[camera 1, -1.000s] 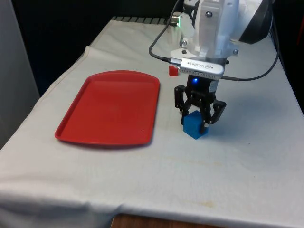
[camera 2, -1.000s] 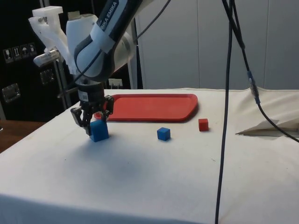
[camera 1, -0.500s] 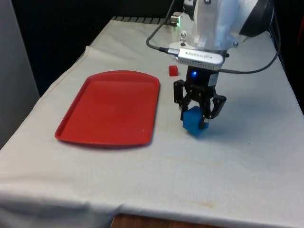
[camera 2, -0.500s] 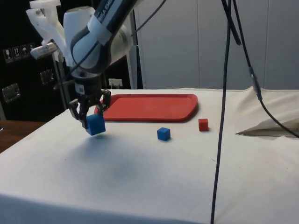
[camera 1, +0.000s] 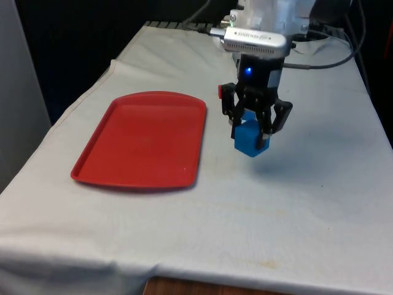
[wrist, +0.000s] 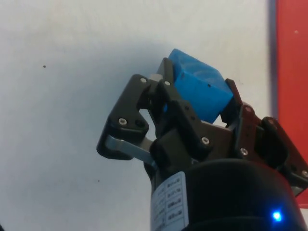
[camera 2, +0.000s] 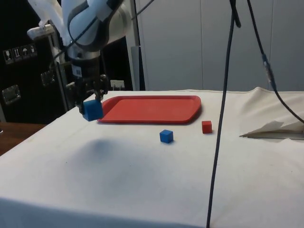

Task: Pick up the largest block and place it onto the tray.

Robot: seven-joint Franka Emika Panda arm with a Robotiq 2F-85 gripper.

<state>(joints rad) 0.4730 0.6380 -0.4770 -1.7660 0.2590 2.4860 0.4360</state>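
In the front view the gripper (camera 1: pixel 252 130) is clamped on the large blue block (camera 1: pixel 250 139), held clear of the cloth just off the red tray (camera 1: pixel 147 140)'s long edge. The side view has a small blue block (camera 2: pixel 166 136) and small red block (camera 2: pixel 206 127) on the cloth beside the tray. In the wrist view the fingers (wrist: pixel 169 96) pinch the block, the tray's edge near.

White arm (camera 1: pixel 264 15) reaching down from above; wrist near vertical; black hand (camera 1: pixel 252 136) pointing downward, raised clear of the surface (camera 1: pixel 307 203); fingers (wrist: pixel 166 103) clamped on opposite faces of a blue block (camera 1: pixel 249 139).
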